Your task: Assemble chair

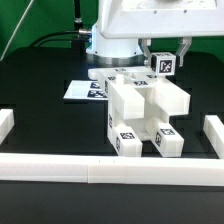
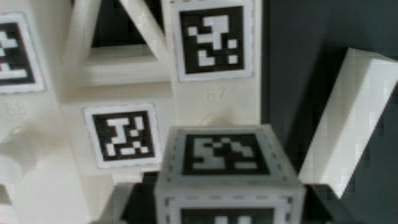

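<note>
The partly built chair (image 1: 140, 112) is a blocky white assembly with black-and-white tags, standing mid-table. Above its far right corner my gripper (image 1: 166, 58) is shut on a small white tagged block (image 1: 163, 66), held clear of the table. In the wrist view the dark fingers (image 2: 132, 203) press both sides of that block (image 2: 222, 152), so the gripper (image 2: 222, 208) is closed around it. Beyond the block are tagged faces of the chair (image 2: 121, 135). A slanting white border bar shows beside them.
The marker board (image 1: 82, 90) lies flat behind the chair on the exterior view's left. White border bars run along the front (image 1: 110, 170), the left (image 1: 5, 125) and the right (image 1: 213, 135) of the black table. The arm's base (image 1: 110, 45) stands at the back.
</note>
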Motion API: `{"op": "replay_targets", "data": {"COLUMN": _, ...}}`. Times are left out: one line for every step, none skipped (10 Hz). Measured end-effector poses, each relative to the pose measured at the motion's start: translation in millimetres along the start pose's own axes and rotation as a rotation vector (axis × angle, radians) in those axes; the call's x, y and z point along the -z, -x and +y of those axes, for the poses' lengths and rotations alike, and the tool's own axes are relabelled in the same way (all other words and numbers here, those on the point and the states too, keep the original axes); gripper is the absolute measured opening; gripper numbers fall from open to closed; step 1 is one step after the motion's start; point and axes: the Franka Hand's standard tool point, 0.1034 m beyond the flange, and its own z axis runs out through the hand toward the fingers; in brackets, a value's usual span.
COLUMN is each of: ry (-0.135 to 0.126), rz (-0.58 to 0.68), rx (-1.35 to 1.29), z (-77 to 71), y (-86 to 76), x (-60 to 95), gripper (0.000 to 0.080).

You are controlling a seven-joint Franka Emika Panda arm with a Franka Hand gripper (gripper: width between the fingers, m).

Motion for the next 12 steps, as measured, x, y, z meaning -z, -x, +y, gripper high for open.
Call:
{"op": "replay_targets", "data": {"ry": 0.001, "rz": 0.002, "rx": -0.003, "z": -0.2, "y": -0.1, "x": -0.1, "gripper": 0.0282}}
{"op": "replay_targets", "data": {"ry": 0.003, "rz": 0.011, "rx": -0.004, "z": -0.7, "y": -1.2, "x": -0.1, "gripper": 0.0282}}
{"op": "replay_targets", "data": {"ry": 0.006, "rz": 0.024, "rx": -0.001, "z": -0.8, "y": -3.3, "x": -0.3, "gripper": 0.0282}}
{"op": "replay_targets", "data": {"ry": 0.009, "rz": 0.031, "rx": 0.000, "z": 0.5, "y": -4.8, "x": -0.6, "gripper": 0.0282}}
{"op": "replay_targets", "data": {"ry": 0.010, "rz": 0.033, "rx": 0.001, "z": 1.6, "y": -5.3, "x": -0.7, "gripper": 0.0282}}
{"op": "replay_targets", "data": {"ry": 0.011, "rz": 0.036, "rx": 0.001, "z": 2.5, "y": -5.7, "x": -0.5, "gripper": 0.0282}}
{"op": "replay_targets", "data": {"ry": 0.011, "rz": 0.036, "rx": -0.001, "z": 2.6, "y": -5.4, "x": -0.2, "gripper": 0.0282}}
{"op": "replay_targets", "data": {"ry": 0.010, "rz": 0.036, "rx": -0.001, "z": 2.0, "y": -4.7, "x": 0.6, "gripper": 0.0282}}
{"op": "replay_targets", "data": {"ry": 0.007, "rz": 0.034, "rx": -0.003, "z": 1.8, "y": -2.9, "x": 1.6, "gripper": 0.0282}}
{"op": "replay_targets", "data": {"ry": 0.006, "rz": 0.032, "rx": -0.003, "z": 1.3, "y": -0.3, "x": 2.3, "gripper": 0.0282}}
{"op": "replay_targets", "data": {"ry": 0.005, "rz": 0.027, "rx": -0.004, "z": 1.2, "y": 3.7, "x": 1.5, "gripper": 0.0282}}
{"op": "replay_targets", "data": {"ry": 0.005, "rz": 0.024, "rx": -0.004, "z": 1.2, "y": 5.1, "x": 0.2, "gripper": 0.0282}}
